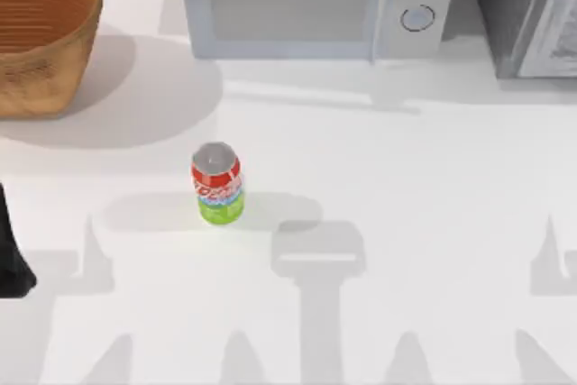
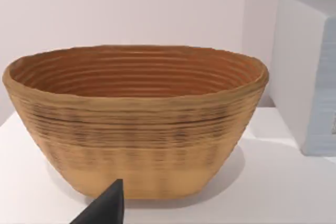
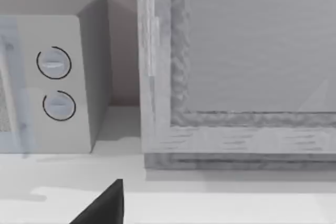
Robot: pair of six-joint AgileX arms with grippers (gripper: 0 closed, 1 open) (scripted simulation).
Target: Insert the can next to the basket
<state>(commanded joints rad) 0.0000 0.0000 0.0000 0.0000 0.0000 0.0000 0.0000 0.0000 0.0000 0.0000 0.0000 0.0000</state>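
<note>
Can (image 1: 217,183) stands upright on the white desk (image 1: 406,160), left of centre and nearer the front than anything else — its long axis is vertical, silver top up, nothing touching it. The left arm (image 1: 11,250), a dark shape at the desk's left edge, is the nearer one, so I judge the pick falls to it; the can lies to that arm's right across bare desk. One dark fingertip of the left gripper (image 2: 107,208) shows in the left wrist view and one of the right gripper (image 3: 105,205) in the right wrist view, and I cannot tell how wide either pair of jaws stands. Farther back, at the far left corner, sits the basket (image 1: 41,38), well apart from the can. A microwave (image 1: 315,2) stands along the far edge — a grey cabinet (image 1: 527,11) to its right — neither between can and basket.
</note>
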